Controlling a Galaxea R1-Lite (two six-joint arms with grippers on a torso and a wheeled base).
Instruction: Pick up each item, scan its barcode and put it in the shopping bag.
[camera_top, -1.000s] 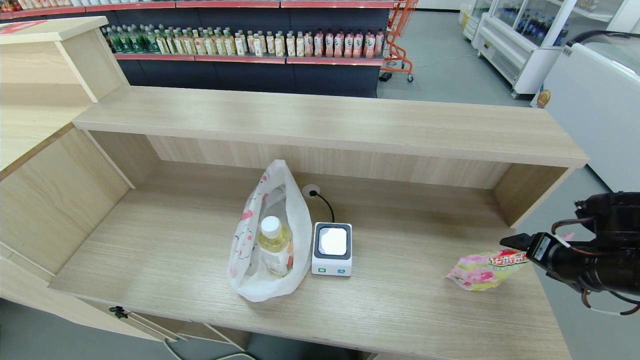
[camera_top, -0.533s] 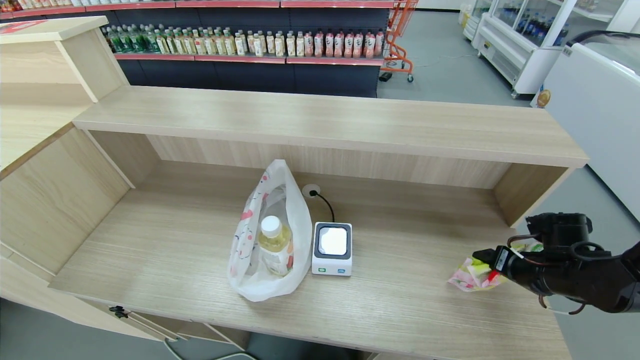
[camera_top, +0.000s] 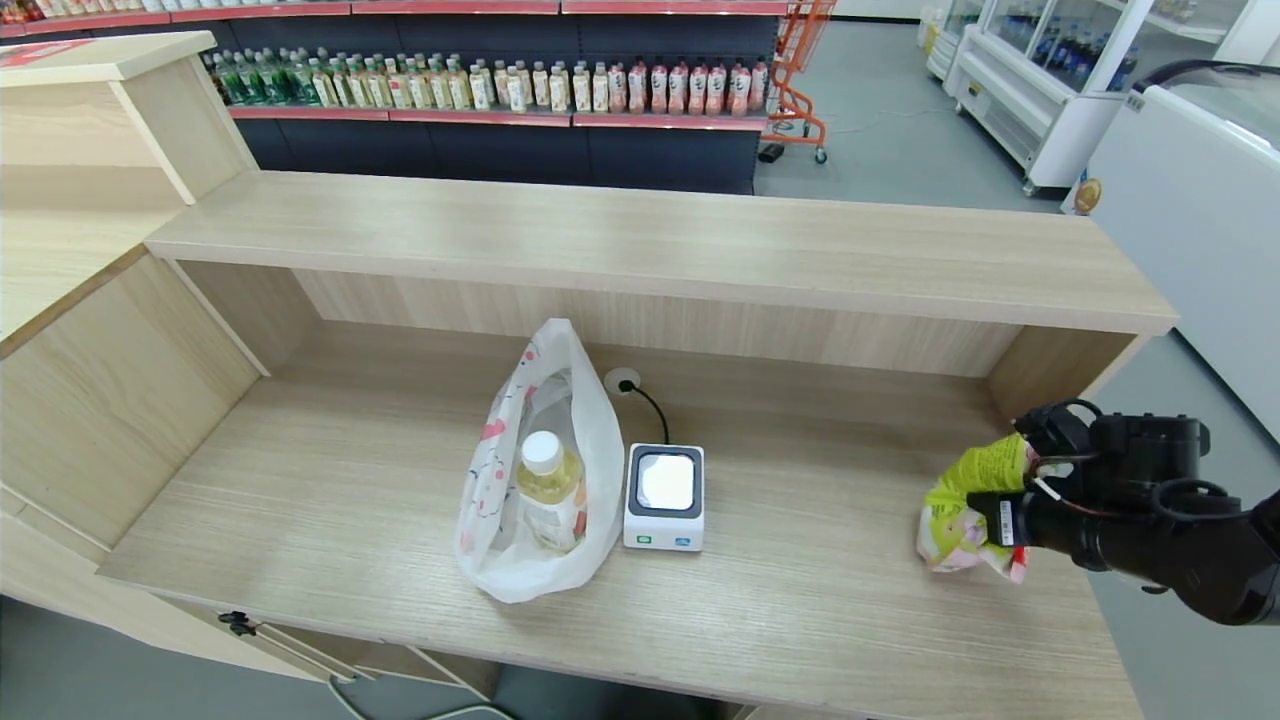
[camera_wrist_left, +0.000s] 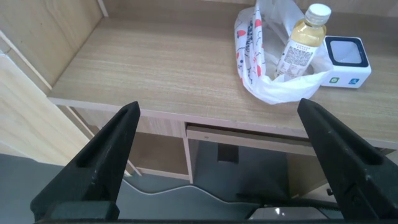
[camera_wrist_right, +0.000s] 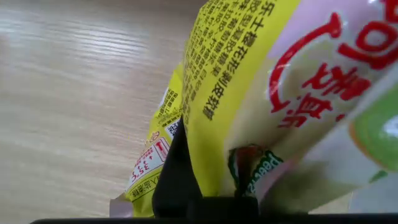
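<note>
— Where's your snack packet (camera_top: 955, 500)?
— Lower right of the head view, your right gripper (camera_top: 1010, 468) clamped on it. It looks light, soft and slippery, so I'd pinch mid-body.
— And the left gripper (camera_wrist_left: 217, 107)?
— Spread wide, empty.

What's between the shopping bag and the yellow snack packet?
The white scanner, beside the bag; then bare counter to the packet. Head view shows it.

Rows of bottles (camera_top: 480, 88) line a shelf (camera_top: 480, 117) beyond the wooden counter (camera_top: 650, 240), beside an orange trolley (camera_top: 800, 70).
</note>
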